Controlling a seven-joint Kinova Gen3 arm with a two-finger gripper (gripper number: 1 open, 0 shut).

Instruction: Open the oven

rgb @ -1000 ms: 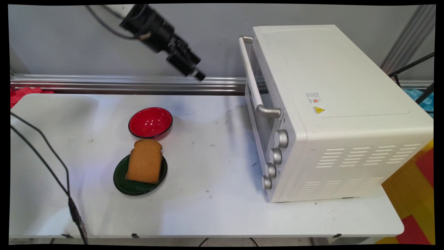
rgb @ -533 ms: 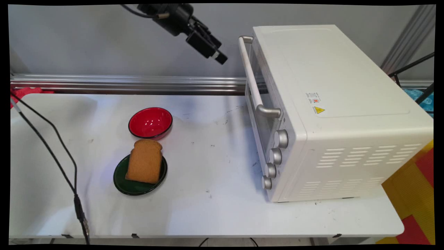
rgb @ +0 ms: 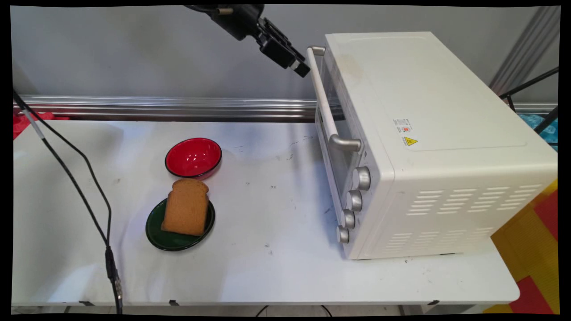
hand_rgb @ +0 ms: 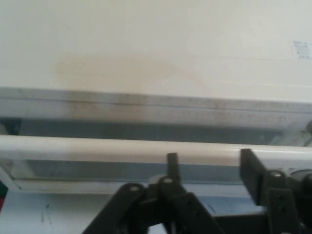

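The pincer has travelled toward three o'clock and slightly upward across the main view since a second ago, from over the back rail to a spot just beside the far end of the toaster oven's door handle. The hanging black cable at nine o'clock has also swung to a new line. The red bowl, the green plate and the slice of toast lying on it have not moved; they sit well apart from the pincer, toward seven o'clock on the desk.

In the main view the arm is cut off by the top edge, and the pincer appears end-on as one dark block, so its opening cannot be read there. Whether it touches the handle cannot be told.

The hand view supplies what the main view lacks: two fingers, one thin one near centre and one broader one at three o'clock, stand clearly apart with nothing between them, their tips in front of the white handle bar. Beyond the bar it shows the door's glass strip and the oven's top panel, with a faint brownish stain.
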